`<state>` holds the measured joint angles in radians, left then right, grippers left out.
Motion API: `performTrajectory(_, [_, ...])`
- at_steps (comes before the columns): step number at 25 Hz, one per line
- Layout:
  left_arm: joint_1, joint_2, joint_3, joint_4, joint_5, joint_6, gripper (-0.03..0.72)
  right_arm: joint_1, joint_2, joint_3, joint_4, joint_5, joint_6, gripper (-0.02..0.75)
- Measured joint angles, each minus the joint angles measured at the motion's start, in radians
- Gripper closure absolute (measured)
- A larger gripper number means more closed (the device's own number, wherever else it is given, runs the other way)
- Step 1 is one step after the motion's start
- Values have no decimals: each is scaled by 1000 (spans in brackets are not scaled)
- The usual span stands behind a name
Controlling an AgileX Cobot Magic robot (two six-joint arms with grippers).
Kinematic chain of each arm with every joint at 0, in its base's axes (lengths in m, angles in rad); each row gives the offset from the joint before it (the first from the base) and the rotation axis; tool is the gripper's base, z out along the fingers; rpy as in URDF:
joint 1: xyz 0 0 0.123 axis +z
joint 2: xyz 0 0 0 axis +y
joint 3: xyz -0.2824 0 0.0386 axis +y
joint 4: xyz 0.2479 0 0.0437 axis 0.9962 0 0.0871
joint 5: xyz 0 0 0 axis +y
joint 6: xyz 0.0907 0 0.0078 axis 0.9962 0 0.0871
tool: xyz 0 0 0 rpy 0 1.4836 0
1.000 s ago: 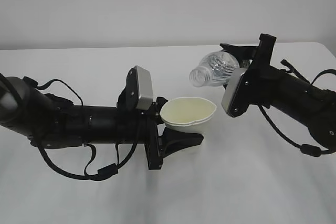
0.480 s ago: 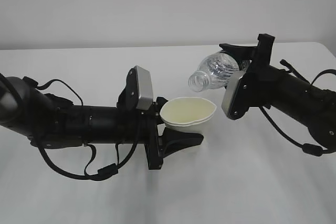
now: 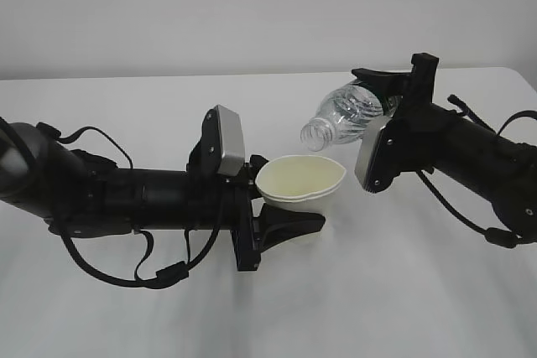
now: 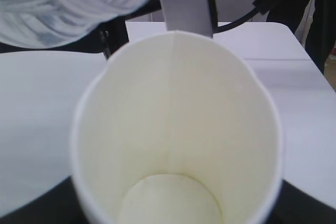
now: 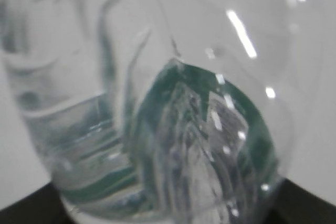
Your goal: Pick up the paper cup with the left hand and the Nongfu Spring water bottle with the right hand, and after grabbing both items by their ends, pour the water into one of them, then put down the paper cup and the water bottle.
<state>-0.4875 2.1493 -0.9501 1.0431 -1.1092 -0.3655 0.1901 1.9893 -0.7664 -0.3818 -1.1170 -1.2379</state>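
The white paper cup (image 3: 300, 178) is held off the table with its mouth squashed oval and tipped toward the right; my left gripper (image 3: 285, 200) is shut on its base end. Its cream inside (image 4: 176, 129) looks dry. The clear ribbed Nongfu Spring water bottle (image 3: 346, 113) lies almost level, with its capless neck pointing left and slightly down, just above and right of the cup's rim. My right gripper (image 3: 383, 109) is shut on its bottom end. In the left wrist view the bottle (image 4: 68, 3) hangs over the cup's far left rim. No stream of water shows.
The white table (image 3: 419, 291) runs under both arms, with a plain pale wall behind it. Black cables loop beside each arm. In the right wrist view the bottle (image 5: 173, 129) fills nearly the whole picture, its green label blurred.
The bottle's neck has dipped slightly lower toward the cup's rim. The left arm and the cup have stayed where they were.
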Motion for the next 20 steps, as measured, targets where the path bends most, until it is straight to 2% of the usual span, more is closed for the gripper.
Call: performTrajectory(20, [0,0,0,0,1,0,274,0,-35,0,4,0,-49,290])
